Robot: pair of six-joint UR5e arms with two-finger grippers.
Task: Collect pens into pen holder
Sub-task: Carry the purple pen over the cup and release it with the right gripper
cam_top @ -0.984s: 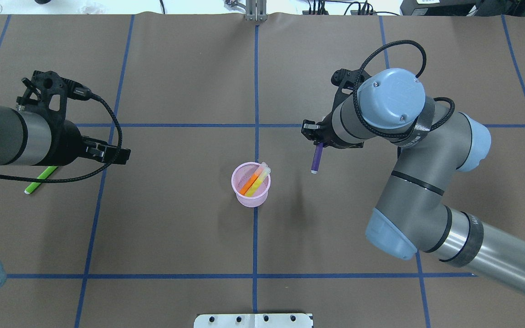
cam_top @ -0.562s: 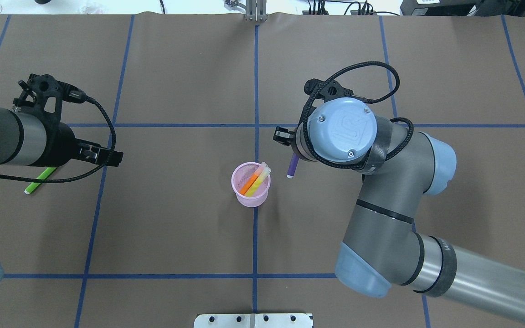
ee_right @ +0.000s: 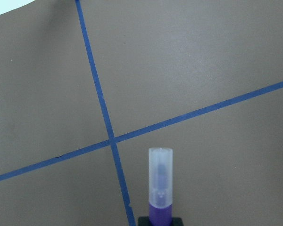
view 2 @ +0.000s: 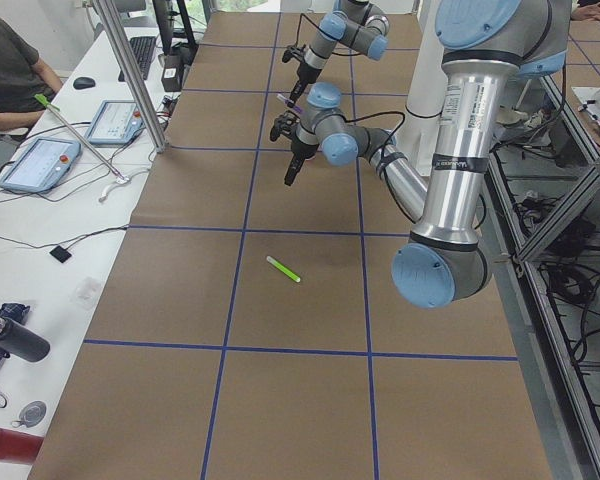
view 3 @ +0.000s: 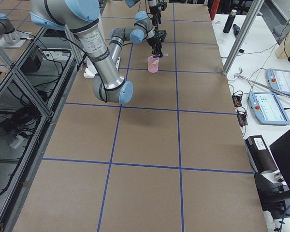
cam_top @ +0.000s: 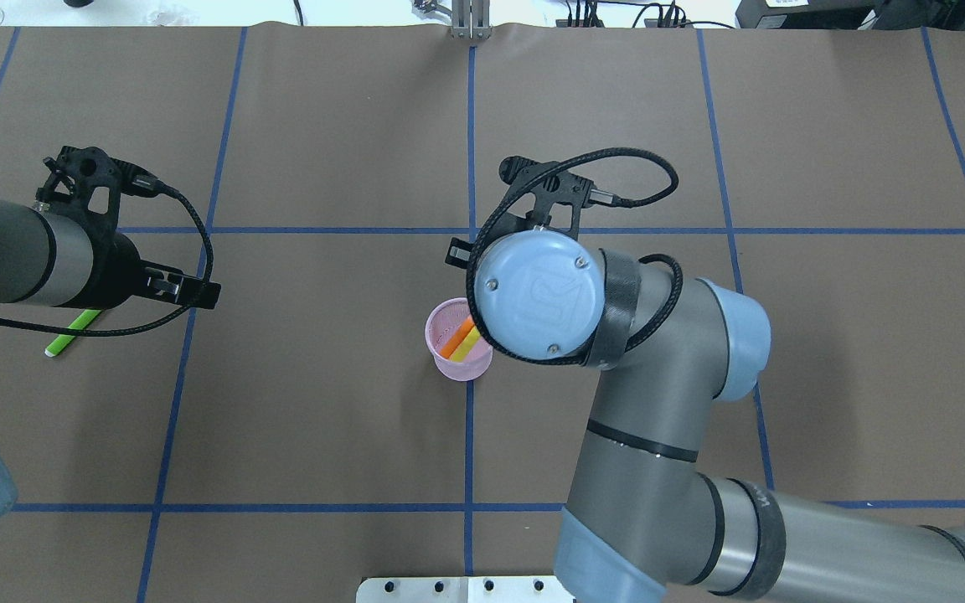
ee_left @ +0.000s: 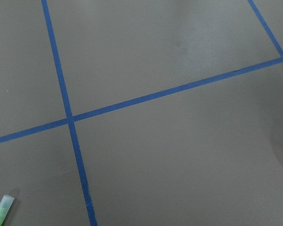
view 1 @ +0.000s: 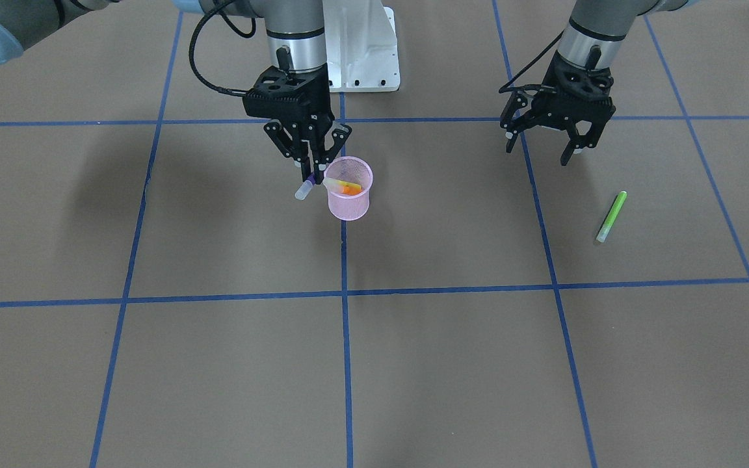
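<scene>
The right gripper was clamped on the barrel of the purple pen, whose pale cap jutted down-left. It sat at top centre of the front-facing frame, just beside the rim of the pink pen holder. The holder contained the orange pen and the yellow pen. At upper right the left gripper stood wide and empty near the green pen, which lay flat. Judged: the pens were light, stiff and smooth, so a mid-barrel grip was advisable, and the mesh holder would tip readily.

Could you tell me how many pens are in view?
4: orange pen and yellow pen in the pen holder, purple pen in the right gripper, green pen on the table. More may hide inside.
</scene>
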